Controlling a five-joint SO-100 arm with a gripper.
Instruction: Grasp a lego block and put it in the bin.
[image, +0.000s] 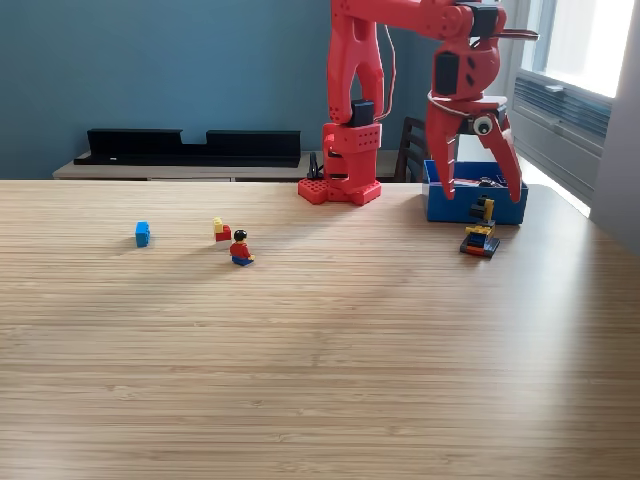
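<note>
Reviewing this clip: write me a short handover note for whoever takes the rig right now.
Gripper: open, empty, hanging just in front of the blue bin at the exterior view's right.
On the table: blue block, red-and-yellow piece and minifigure at the view's left; a small lego build just in front of the bin.
Done: something lies in the bin, hard to identify.
Left: four pieces remain out.
</note>
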